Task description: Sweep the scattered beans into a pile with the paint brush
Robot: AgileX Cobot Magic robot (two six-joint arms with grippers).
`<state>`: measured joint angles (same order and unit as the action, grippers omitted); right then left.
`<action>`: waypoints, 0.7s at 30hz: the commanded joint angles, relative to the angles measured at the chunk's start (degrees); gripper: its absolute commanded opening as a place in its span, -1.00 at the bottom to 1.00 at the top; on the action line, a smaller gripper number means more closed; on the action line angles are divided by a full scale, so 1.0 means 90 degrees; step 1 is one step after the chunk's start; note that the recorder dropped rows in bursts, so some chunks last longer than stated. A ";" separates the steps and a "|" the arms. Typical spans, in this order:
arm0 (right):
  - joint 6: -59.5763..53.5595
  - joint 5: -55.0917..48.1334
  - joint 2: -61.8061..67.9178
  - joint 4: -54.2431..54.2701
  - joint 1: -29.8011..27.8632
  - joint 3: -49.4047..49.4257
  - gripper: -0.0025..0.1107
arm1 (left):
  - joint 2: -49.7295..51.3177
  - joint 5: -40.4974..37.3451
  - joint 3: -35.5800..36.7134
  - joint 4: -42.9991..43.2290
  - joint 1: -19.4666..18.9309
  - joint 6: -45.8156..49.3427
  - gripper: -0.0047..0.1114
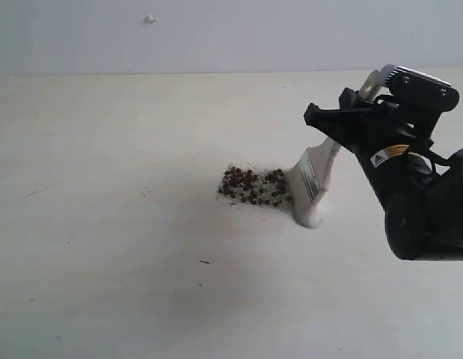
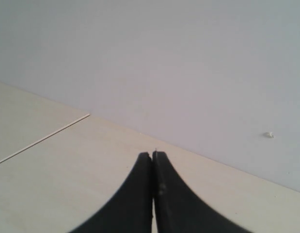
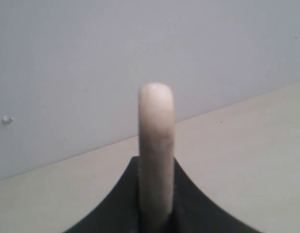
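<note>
Right tool around paint brush beside pile, arm partly off-frame.

R gripper reaches in from right edge, black fingers clamped on paint brush handle; handle end sticks up behind. Brush tilted, bristles down on pale bench, touching right side of the pile of red-brown beans w/ whitish crumbs, approx mid-bench. Plain grey wall behind.
</note>
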<state>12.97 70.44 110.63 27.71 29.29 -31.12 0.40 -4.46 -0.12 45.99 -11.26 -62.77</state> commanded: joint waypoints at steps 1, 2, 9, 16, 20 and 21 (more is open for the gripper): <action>-0.0384 -0.0053 -0.0226 0.0199 0.0005 -0.0020 -0.96 | -0.0045 -0.0027 0.0013 -0.0007 0.0004 -0.0014 -0.92; -0.0382 -0.0053 -0.0283 0.0199 0.0005 -0.0020 -0.96 | -0.0045 -0.0027 0.0013 -0.0007 0.0004 -0.0014 -0.92; -0.0426 -0.0053 -0.0578 0.0202 0.0005 -0.0020 -0.96 | -0.0045 -0.0027 0.0013 -0.0007 0.0004 -0.0014 -0.92; -0.0507 -0.0593 -0.0797 0.0141 0.0005 -0.0033 -0.96 | -0.0045 -0.0027 0.0013 -0.0007 0.0004 -0.0014 -0.92; -0.0957 -0.1422 -0.1055 -0.0225 0.0005 -0.0263 -0.96 | -0.0045 -0.0027 0.0013 -0.0007 0.0004 -0.0014 -0.92; -0.1141 -0.1630 -0.1159 -0.0239 0.0005 -0.0321 -0.96 | -0.0045 -0.0027 0.0013 -0.0007 0.0004 -0.0014 -0.92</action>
<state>6.71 59.82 102.41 27.84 29.29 -32.33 0.40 -4.46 -0.12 45.99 -11.26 -62.77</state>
